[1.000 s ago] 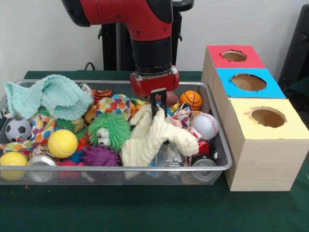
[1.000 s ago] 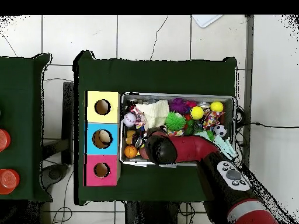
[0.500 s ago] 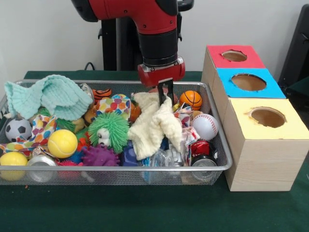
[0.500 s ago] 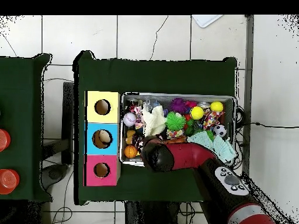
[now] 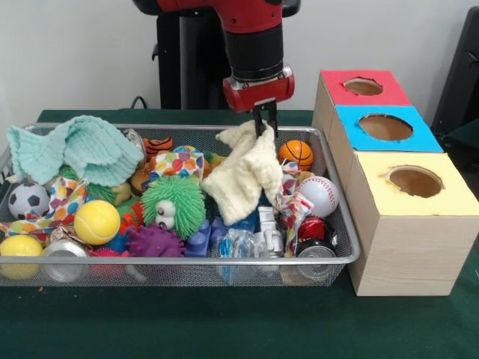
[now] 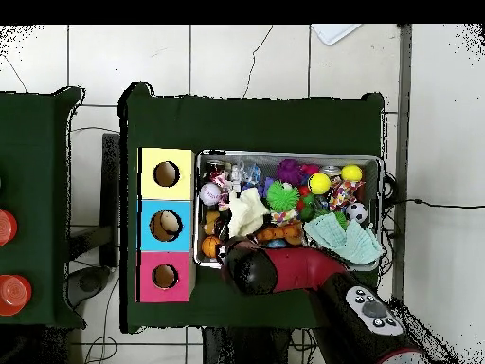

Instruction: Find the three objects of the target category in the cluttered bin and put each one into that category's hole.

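Note:
My gripper point(image 5: 263, 120) is shut on the top edge of a cream knitted cloth point(image 5: 251, 170) and holds it hanging above the right half of the wire mesh bin point(image 5: 350, 238). Under and in front of the cloth lie a see-through plastic bottle and a white object beside it, near the bin's front wall. The blue-surround hole point(image 5: 385, 127) is the middle box on the right, apart from the gripper. In the overhead view the arm point(image 6: 284, 270) hides the gripper. The cloth point(image 6: 246, 213) and the blue hole point(image 6: 165, 226) show there too.
The bin holds a mint cloth point(image 5: 75, 148), a green fuzzy toy point(image 5: 174, 203), a yellow tennis ball point(image 5: 96, 222), a baseball point(image 5: 318, 194), a small basketball point(image 5: 296, 154) and metal cans point(image 5: 63, 250). The red hole point(image 5: 363, 86) and the yellow hole point(image 5: 414, 181) flank the blue one.
My gripper has risen and moved toward the back of the bin with the cream cloth, lifting it off the pile. The bottle beneath it has come into view.

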You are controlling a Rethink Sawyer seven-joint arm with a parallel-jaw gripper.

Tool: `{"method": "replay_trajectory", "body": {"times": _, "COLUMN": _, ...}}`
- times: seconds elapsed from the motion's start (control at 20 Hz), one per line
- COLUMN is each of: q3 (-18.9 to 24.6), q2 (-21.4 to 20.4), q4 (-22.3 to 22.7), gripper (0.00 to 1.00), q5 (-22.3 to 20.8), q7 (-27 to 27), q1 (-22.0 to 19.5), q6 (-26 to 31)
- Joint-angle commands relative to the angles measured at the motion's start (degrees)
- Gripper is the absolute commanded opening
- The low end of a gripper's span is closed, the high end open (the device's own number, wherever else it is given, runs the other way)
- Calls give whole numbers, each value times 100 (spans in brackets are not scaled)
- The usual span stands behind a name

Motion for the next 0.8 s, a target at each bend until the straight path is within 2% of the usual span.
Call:
{"method": "replay_trajectory", "body": {"times": 0.05, "q3": 121, "q2": -731, "q4": 913, "gripper": 0, "q5": 639, "q7": 924, "q1": 37, "q6": 1060}}
{"method": "replay_trajectory", "body": {"times": 0.25, "q3": 161, "q2": -1076, "q4": 1214, "gripper": 0, "q5": 824, "q7": 812, "q1": 4, "q6": 1246}}
{"method": "replay_trajectory", "body": {"times": 0.55, "q3": 52, "q2": -1048, "q4": 1224, "gripper": 0, "q5": 869, "q7": 824, "q1": 145, "q6": 1207}}
{"method": "replay_trajectory", "body": {"times": 0.8, "q3": 160, "q2": -1299, "q4": 1521, "gripper": 0, "q5": 1104, "q7": 878, "q1": 128, "q6": 1227}}
